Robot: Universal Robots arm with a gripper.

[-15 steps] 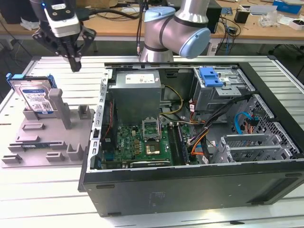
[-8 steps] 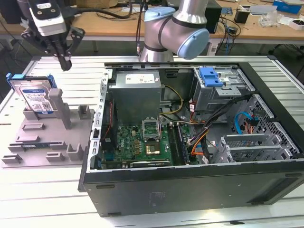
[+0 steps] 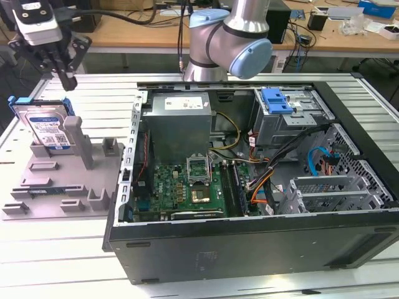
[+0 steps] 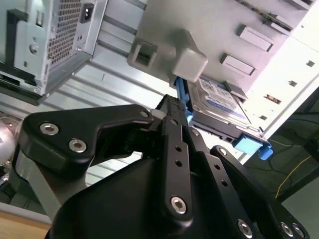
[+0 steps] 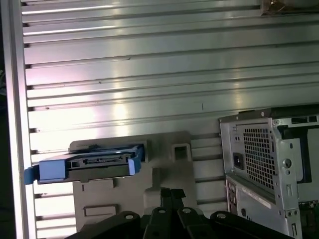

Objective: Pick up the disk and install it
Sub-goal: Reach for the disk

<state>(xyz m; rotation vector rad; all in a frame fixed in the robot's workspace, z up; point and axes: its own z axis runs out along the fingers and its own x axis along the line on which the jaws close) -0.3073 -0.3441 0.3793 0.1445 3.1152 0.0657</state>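
The disk (image 3: 47,125), a silver-grey drive with a white-and-blue label in a blue carrier, stands tilted in a slot of the grey holder (image 3: 62,184) at the exterior view's left. My gripper (image 3: 67,81) hangs in the air above the disk, slightly toward the exterior view's right, and does not touch it. Its black fingers (image 5: 172,195) are pressed together with nothing between them. In the first wrist view the disk (image 5: 94,167) shows edge-on beyond the fingertips. In the second wrist view the disk (image 4: 215,101) lies just past the fingers (image 4: 174,112).
An open computer case (image 3: 249,243) lies on the slatted metal table (image 3: 56,261) beside the holder. Inside are a grey power-supply box (image 3: 177,118), a motherboard (image 3: 187,187), cables, and a drive bay with a blue plastic piece (image 3: 277,99). Desks with clutter stand behind.
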